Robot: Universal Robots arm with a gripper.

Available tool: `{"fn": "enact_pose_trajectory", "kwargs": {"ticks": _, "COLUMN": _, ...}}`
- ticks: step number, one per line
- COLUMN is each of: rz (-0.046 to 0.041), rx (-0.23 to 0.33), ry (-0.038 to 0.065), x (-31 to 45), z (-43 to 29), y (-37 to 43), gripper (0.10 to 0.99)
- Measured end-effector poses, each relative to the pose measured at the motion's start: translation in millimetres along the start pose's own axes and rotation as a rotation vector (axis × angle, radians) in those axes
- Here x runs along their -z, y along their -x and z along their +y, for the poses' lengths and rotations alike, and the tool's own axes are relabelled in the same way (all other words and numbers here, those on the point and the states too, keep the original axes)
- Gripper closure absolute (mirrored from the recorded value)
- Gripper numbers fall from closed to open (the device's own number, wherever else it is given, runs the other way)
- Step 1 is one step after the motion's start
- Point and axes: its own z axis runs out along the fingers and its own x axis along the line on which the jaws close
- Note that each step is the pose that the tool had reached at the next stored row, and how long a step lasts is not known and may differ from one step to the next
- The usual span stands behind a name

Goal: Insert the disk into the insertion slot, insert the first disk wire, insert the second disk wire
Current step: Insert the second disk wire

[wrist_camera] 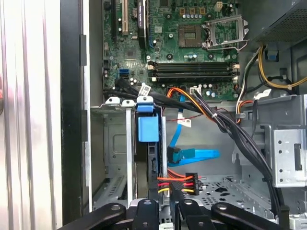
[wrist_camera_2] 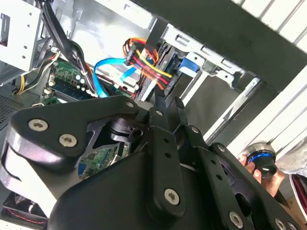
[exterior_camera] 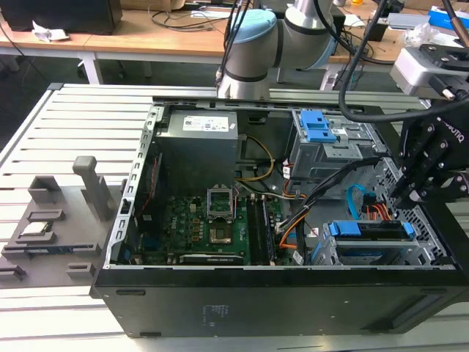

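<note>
The disk (exterior_camera: 366,229), in its blue carrier (wrist_camera: 147,127), sits inside the insertion slot (exterior_camera: 421,246), the low silver cage (wrist_camera: 115,143). My gripper (exterior_camera: 407,192) hangs over the cage's far end. In both wrist views its fingers stand close together at the disk's rear edge, with nothing between them, near the first disk wire (wrist_camera: 175,183), an orange, red, yellow and black bundle (wrist_camera_2: 151,67). The second disk wire (wrist_camera: 196,155), a flat light-blue cable (wrist_camera_2: 108,67), loops beside it, and its end lies against the disk's edge. Whether either plug is seated I cannot tell.
A taller grey cage with a blue latch (exterior_camera: 319,128) stands behind the slot. Thick black cables (wrist_camera: 225,124) cross between the cages. The motherboard (exterior_camera: 205,220) and power supply (exterior_camera: 198,147) fill the case's other half. A hand (wrist_camera_2: 259,167) rests by a round knob outside the case.
</note>
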Motion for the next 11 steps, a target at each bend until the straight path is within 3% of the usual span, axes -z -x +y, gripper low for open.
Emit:
{"fn": "enact_pose_trajectory", "kwargs": {"ticks": 3, "rz": -0.0002, "rx": 0.0, "ry": 0.0, "x": -1.9, "z": 11.8, "y": 6.2, "gripper": 0.847}}
{"fn": "enact_pose_trajectory", "kwargs": {"ticks": 8, "rz": -0.0002, "rx": 0.002, "ry": 0.0, "x": -5.5, "z": 31.5, "y": 5.3, "gripper": 0.847}}
{"fn": "enact_pose_trajectory", "kwargs": {"ticks": 11, "rz": 0.0006, "rx": 0.003, "ry": 0.0, "x": -6.7, "z": 33.8, "y": 5.2, "gripper": 0.847}}
